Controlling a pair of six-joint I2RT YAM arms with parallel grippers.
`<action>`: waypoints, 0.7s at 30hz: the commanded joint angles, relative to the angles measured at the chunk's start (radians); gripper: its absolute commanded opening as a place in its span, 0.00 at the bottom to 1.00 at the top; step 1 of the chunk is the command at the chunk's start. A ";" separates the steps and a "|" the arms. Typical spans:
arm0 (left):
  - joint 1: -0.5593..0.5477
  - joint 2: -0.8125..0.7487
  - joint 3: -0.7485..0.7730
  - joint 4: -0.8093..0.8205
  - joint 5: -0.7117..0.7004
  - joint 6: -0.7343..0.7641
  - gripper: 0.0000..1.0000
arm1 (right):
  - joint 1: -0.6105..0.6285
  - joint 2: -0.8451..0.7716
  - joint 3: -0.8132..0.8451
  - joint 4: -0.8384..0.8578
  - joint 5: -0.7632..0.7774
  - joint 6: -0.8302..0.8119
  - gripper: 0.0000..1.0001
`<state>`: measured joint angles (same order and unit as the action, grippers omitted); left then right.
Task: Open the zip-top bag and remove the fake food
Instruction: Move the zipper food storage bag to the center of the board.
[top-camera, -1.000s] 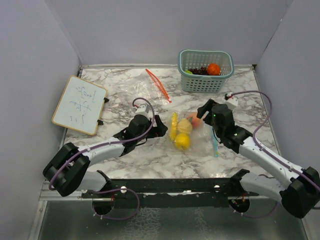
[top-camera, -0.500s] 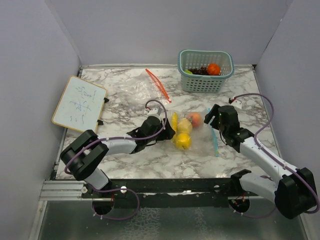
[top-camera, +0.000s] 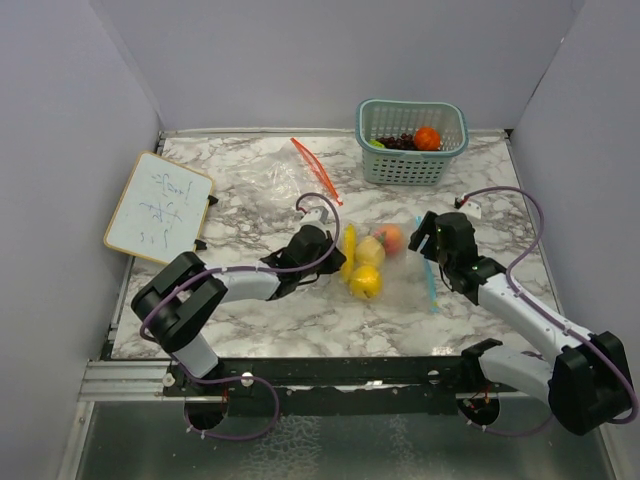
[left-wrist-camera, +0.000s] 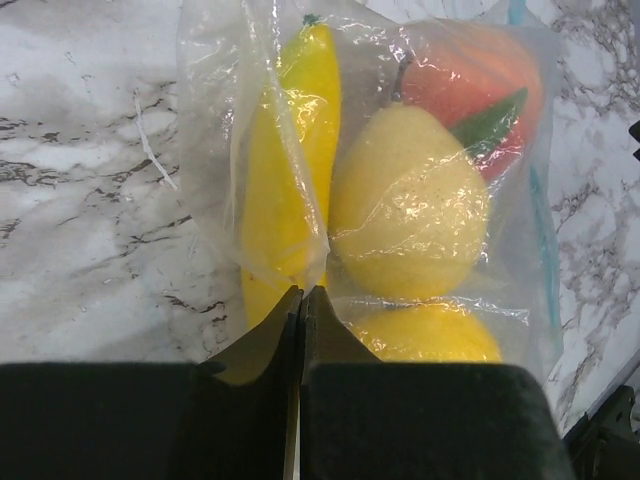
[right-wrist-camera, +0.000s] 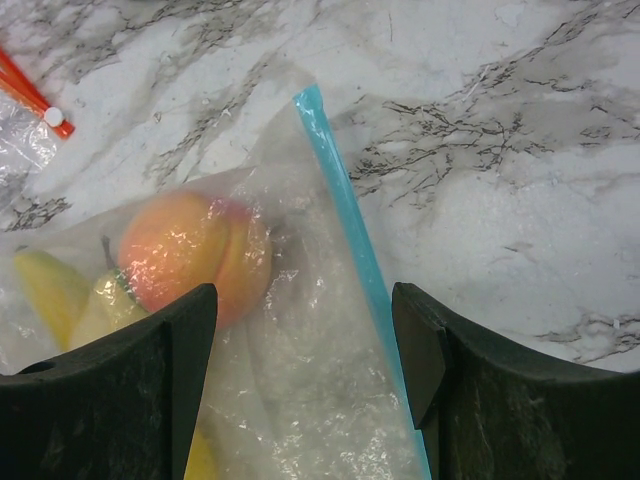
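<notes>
Zip-top bag (top-camera: 405, 282) lay flat near the centre of the marble table (top-camera: 490, 170), its teal zip strip (top-camera: 428, 270) along the bag's 3 o'clock edge. Zip strip looked closed; could not confirm.

Fake food seen through the film: yellow banana (top-camera: 348, 250) at the 9 o'clock side, pale yellow fruit (top-camera: 370, 252) just beside it, pink-yellow peach (top-camera: 390, 238) at 1 o'clock of that fruit, lemon (top-camera: 365, 283) at 6 o'clock. All touching or nearly so.

Left gripper (left-wrist-camera: 301, 295) reached the bag from 9 o'clock. Jaws together, with a fold of film running down into the tips in the left wrist view; read as pinched on the plastic beside the banana.

Right gripper (right-wrist-camera: 305, 310) stood over the bag's 3 o'clock edge, jaws apart, the zip strip lying between the two fingers (right-wrist-camera: 150, 390) in the right wrist view. Contact with the bag: cannot tell.

Teal mesh basket (top-camera: 410, 170) at 1 o'clock on the table held an orange (top-camera: 427, 138), a dark grape bunch (top-camera: 402, 142) and a lime (top-camera: 376, 144). A second clear bag with a red zip (top-camera: 315, 170) lay at 11 o'clock of the filled bag. Whiteboard (top-camera: 158, 210) at 9 o'clock.
</notes>
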<state>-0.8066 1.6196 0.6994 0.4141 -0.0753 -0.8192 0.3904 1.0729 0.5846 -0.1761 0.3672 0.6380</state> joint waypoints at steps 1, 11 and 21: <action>0.050 -0.051 -0.011 0.006 0.030 0.022 0.00 | -0.005 0.011 -0.013 0.030 0.032 -0.018 0.71; 0.337 -0.260 -0.063 -0.160 0.068 0.115 0.00 | -0.005 0.027 -0.022 0.053 -0.006 -0.008 0.71; 0.260 -0.383 -0.044 -0.273 -0.126 0.165 0.97 | -0.004 0.109 -0.051 0.180 -0.235 -0.022 0.71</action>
<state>-0.4892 1.3338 0.6300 0.2138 -0.0517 -0.6983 0.3904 1.1542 0.5652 -0.1101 0.2825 0.6300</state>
